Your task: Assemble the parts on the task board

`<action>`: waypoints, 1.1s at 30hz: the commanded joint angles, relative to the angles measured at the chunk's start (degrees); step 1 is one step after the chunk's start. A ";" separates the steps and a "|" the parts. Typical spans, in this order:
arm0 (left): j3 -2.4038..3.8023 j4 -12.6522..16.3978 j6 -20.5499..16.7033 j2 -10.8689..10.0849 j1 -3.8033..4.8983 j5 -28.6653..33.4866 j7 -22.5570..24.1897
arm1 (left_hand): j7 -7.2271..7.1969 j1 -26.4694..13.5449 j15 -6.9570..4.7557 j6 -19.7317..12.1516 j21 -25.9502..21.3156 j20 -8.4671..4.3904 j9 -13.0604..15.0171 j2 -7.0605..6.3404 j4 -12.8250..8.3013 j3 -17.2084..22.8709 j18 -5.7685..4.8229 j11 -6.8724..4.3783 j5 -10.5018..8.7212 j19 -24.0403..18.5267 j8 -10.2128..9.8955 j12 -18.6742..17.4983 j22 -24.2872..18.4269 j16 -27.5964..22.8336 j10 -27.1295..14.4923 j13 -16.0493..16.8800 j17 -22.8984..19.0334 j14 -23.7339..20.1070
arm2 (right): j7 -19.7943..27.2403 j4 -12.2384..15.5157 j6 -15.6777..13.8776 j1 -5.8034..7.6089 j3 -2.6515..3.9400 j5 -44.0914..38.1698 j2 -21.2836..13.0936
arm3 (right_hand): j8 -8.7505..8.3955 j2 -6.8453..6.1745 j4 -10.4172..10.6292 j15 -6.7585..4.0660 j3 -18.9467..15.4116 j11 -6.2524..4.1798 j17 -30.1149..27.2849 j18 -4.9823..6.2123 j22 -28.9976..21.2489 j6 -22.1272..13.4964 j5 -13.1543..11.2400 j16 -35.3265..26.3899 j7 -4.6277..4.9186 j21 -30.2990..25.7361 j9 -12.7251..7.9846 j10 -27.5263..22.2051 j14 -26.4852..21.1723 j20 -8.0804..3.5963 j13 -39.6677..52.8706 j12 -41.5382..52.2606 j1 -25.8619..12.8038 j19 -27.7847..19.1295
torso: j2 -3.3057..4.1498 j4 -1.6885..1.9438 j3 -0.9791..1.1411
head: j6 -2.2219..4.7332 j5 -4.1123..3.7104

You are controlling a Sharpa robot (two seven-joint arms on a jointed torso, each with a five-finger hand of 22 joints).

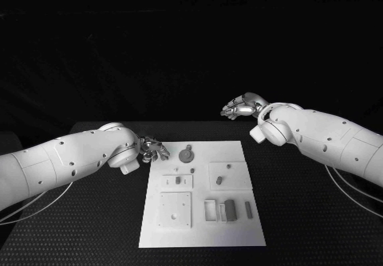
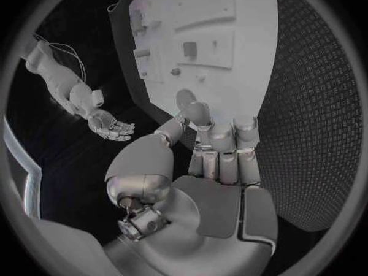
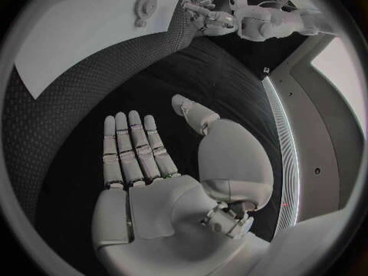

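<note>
The white task board [image 1: 200, 227] lies in the middle of the table. On it a round toothed part [image 1: 187, 155] sits near the far edge, small parts [image 1: 218, 179] lie in the raised blocks, and longer parts [image 1: 231, 210] lie nearer me. My left hand [image 1: 151, 149] hovers at the board's far left corner. Its fingers [image 2: 221, 156] are curled in with nothing in them, and the thumb points at the round part [image 2: 184, 96]. My right hand [image 1: 242, 106] is raised beyond the board's far right corner. Its palm [image 3: 141, 165] is flat, its fingers straight, and it holds nothing.
Black textured table [image 1: 303, 210] surrounds the board on all sides. A square white plate [image 1: 175, 209] and an open frame [image 1: 211, 210] are fixed on the board's near half. Cables hang under both forearms.
</note>
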 commanded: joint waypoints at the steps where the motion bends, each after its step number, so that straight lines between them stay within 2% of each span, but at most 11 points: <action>1: -0.07 2.36 -3.86 -0.73 0.03 -2.91 -0.20 | -0.18 0.52 -0.39 0.60 0.25 -5.53 0.30 -0.11 0.10 0.25 0.84 -0.28 0.18 0.08 0.42 -0.28 0.01 0.25 0.22 -0.02 0.02 0.05 | 0.44 0.06 0.92 -0.02 0.02 0.19 -0.11 | 0.35 0.48 -0.01 -0.03 -0.22 0.22 -0.05 -0.42 0.09 -0.55 0.20 -0.29 0.82 -0.21 -0.10 0.15 -0.20 0.06 -0.09 -0.33 -0.14 -0.54 | 0.07 -0.03 0.00 | -0.13 0.07; 7: -0.72 6.35 -5.90 -2.59 -0.08 -7.59 -1.35 | -0.21 0.47 -0.41 0.66 0.27 -5.53 0.36 -0.19 0.14 0.23 0.84 -0.31 0.18 0.12 0.48 -0.27 0.01 0.29 0.24 -0.02 0.02 0.08 | 0.46 0.17 0.90 -0.02 0.02 0.21 -0.31 | 0.36 0.50 0.03 -0.03 -0.27 0.22 -0.06 -0.43 0.13 -0.56 0.27 -0.29 0.82 -0.24 -0.13 0.16 -0.22 0.06 -0.10 -0.36 -0.19 -0.54 | 0.07 -0.04 -0.10 | -0.43 0.04; 13: -2.43 9.52 -6.07 -3.81 -0.13 -10.50 -3.30 | -0.26 0.59 -0.46 0.73 0.32 -5.57 0.43 -0.29 0.08 0.32 0.87 -0.36 0.18 0.21 0.55 -0.24 0.00 0.35 0.29 0.00 0.02 0.15 | 0.53 0.19 0.88 -0.02 0.02 0.24 -0.45 | 0.36 0.48 0.04 -0.04 -0.29 0.22 -0.06 -0.43 0.14 -0.57 0.30 -0.30 0.82 -0.26 -0.14 0.16 -0.23 0.05 -0.10 -0.38 -0.21 -0.55 | 0.04 -0.07 -0.05 | -0.65 0.01; 18: -3.46 10.86 -4.24 -4.08 -0.24 -12.17 -4.63 | -0.27 0.60 -0.47 0.74 0.33 -5.58 0.45 -0.34 0.07 0.33 0.87 -0.37 0.18 0.25 0.57 -0.23 0.00 0.36 0.30 0.01 0.02 0.18 | 0.77 0.21 0.84 -0.02 0.02 0.41 -0.40 | 0.37 0.49 0.06 -0.05 -0.31 0.22 -0.07 -0.43 0.17 -0.58 0.34 -0.30 0.81 -0.29 -0.16 0.16 -0.25 0.05 -0.11 -0.42 -0.23 -0.55 | 0.07 -0.14 -0.08 | -0.81 0.08; 29: -3.55 12.36 -2.66 -3.82 -1.06 -13.40 -6.08 | -0.31 0.64 -0.52 0.78 0.40 -5.62 0.47 -0.37 0.07 0.39 0.89 -0.41 0.20 0.36 0.59 -0.14 0.01 0.47 0.42 0.05 0.03 0.30 | 0.85 0.25 0.80 -0.02 0.02 0.43 -0.41 | 0.38 0.50 0.08 -0.08 -0.35 0.18 -0.08 -0.44 0.21 -0.59 0.39 -0.32 0.79 -0.35 -0.19 0.16 -0.30 0.05 -0.11 -0.47 -0.25 -0.58 | 0.05 -0.13 -0.08 | -0.95 0.03; 33: -3.56 12.78 -1.96 -4.03 -1.24 -13.40 -6.48 | -0.32 0.63 -0.52 0.79 0.42 -5.62 0.48 -0.38 0.08 0.40 0.89 -0.42 0.20 0.40 0.60 -0.11 0.01 0.51 0.45 0.07 0.03 0.33 | 0.83 0.24 0.78 -0.02 0.02 0.43 -0.45 | 0.39 0.50 0.09 -0.08 -0.36 0.18 -0.09 -0.44 0.23 -0.59 0.40 -0.33 0.78 -0.36 -0.20 0.16 -0.32 0.05 -0.11 -0.49 -0.26 -0.59 | 0.04 -0.20 -0.02 | -0.86 0.05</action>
